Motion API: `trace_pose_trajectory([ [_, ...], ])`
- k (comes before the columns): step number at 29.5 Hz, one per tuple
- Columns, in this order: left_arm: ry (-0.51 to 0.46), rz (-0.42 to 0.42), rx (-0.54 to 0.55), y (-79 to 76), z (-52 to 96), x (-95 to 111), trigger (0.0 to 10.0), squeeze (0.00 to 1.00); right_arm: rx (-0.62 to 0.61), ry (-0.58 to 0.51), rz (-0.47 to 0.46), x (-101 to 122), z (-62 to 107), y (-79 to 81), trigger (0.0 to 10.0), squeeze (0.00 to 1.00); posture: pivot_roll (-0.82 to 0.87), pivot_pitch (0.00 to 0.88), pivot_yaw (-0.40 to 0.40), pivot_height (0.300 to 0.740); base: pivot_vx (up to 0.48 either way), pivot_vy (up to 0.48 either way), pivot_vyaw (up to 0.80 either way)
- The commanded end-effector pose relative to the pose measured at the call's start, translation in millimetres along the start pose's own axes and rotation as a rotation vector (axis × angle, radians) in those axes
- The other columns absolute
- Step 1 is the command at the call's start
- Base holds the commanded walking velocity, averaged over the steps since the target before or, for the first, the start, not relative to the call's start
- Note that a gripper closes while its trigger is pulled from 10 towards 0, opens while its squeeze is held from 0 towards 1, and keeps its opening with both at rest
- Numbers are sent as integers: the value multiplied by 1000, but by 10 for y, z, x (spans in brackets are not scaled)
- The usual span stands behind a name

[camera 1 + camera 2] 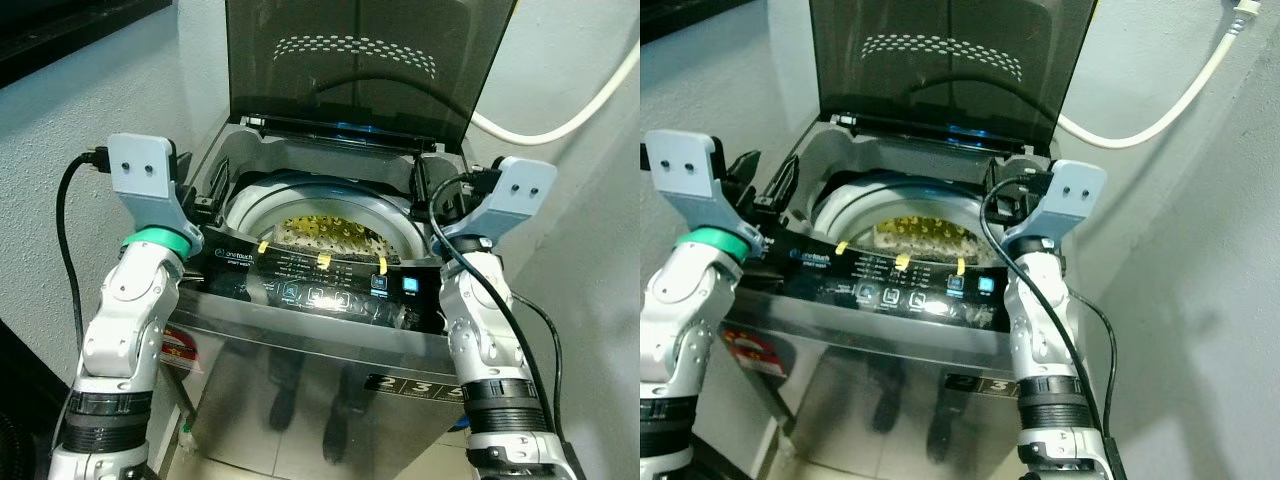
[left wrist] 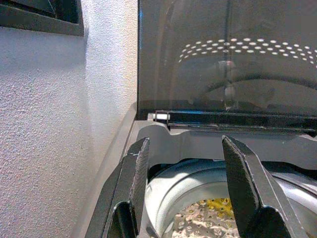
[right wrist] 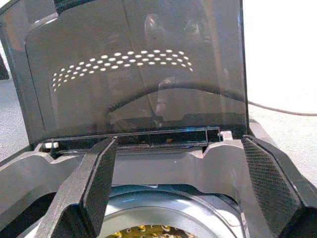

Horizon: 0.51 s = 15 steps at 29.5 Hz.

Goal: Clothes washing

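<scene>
Head views come first: a top-loading washing machine [image 1: 330,330] stands against a white wall, its dark tinted lid [image 1: 345,60] raised upright, and the round drum [image 1: 325,225] lies open below it. Something pale and yellow with small holes [image 1: 325,235] sits inside the drum; whether it is clothing or the drum's own floor is hard to tell. The control panel [image 1: 320,285] along the front edge carries lit buttons and yellow tape strips. Both silver arms reach up to the machine's top, one at each side of the opening, and a white hose [image 1: 570,110] curves across the wall on the right.

From the left wrist, the left gripper [image 2: 185,188] shows its two black fingers spread wide, holding nothing, above the drum's rim, with the lid hinge beyond and the rough wall beside it.

From the right wrist, the right gripper [image 3: 181,198] is likewise wide apart and empty, pointed at the lid's back edge. The drum is cut off there, with only a sliver of yellow showing.
</scene>
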<state>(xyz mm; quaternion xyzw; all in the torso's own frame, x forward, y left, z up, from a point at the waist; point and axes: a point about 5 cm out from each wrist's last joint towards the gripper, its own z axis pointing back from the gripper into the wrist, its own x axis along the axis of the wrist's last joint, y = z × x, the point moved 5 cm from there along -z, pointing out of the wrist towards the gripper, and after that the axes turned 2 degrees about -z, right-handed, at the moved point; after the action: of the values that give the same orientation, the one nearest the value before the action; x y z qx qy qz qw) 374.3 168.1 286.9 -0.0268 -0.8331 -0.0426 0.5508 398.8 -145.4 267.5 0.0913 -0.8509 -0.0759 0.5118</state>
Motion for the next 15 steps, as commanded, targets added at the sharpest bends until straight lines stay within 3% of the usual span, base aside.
trace_pose_trajectory([
  [1,0,-6,-2,-7,-12,-14,10000,0,-5,-4,9,5,-1,-26,10000,0,93,0,2,740,0,0,0],
  [15,1,0,1,-14,-55,-25,10000,0,-21,-25,33,76,-45,-78,10000,0,82,0,8,740,0,0,0],
])
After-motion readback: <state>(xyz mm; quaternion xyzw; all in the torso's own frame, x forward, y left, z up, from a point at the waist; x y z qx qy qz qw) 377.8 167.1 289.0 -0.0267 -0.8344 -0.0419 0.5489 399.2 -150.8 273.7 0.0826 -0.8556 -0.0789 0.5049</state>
